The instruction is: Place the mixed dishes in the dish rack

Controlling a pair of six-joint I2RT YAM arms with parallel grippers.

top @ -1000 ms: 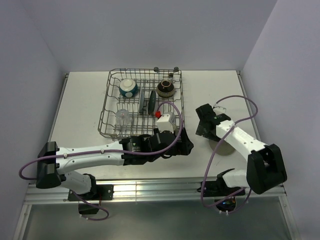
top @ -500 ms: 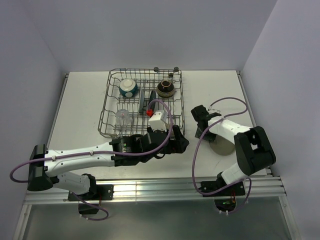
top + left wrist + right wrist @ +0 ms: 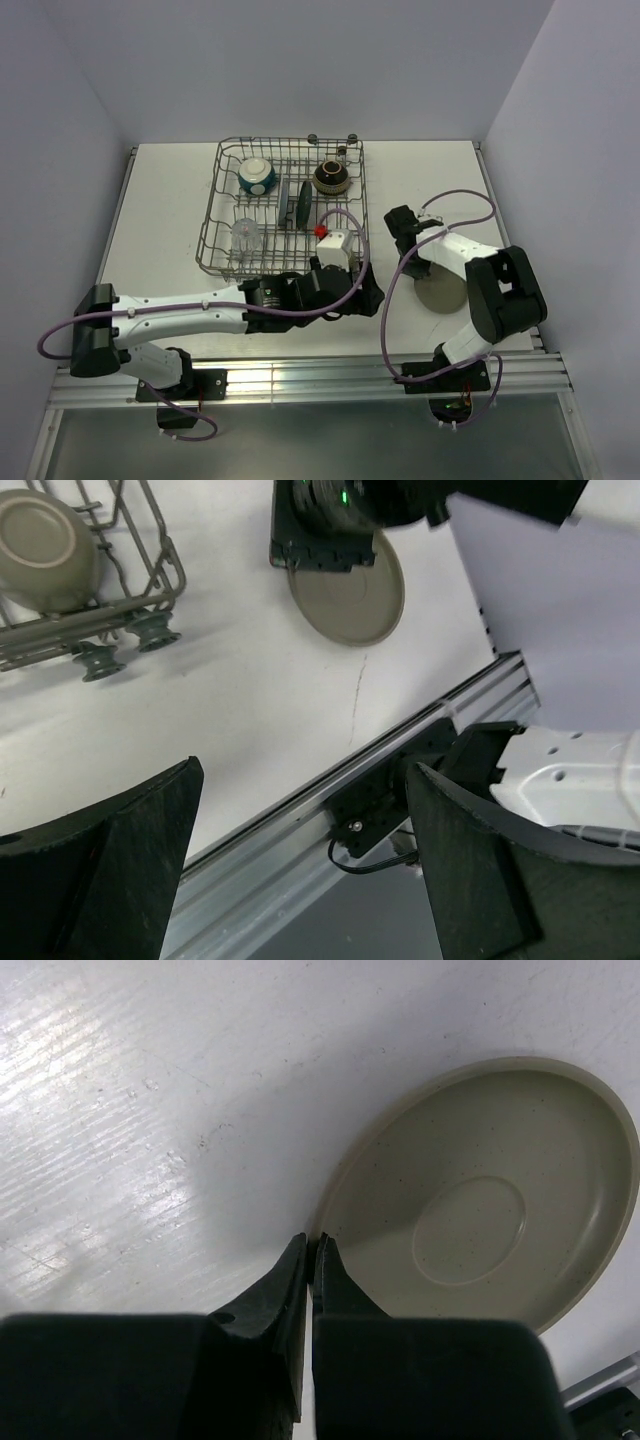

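Plate lies flat right of the rack; we judge it stiff, slick, breakable, best taken by its rim, where the right gripper sits with jaws closed.

White arms, black joints, purple cables

A white table has an aluminium rail along its near edge.

- Left gripper: two dark fingers at lower left and lower right, spread wide, nothing between them.
- Beige plate flat on the white table, upper centre.
- Right gripper at the plate's upper-left edge.
- Rack corner upper left, with wheels; a mug inside.
- Metal rail runs diagonally across the bottom.
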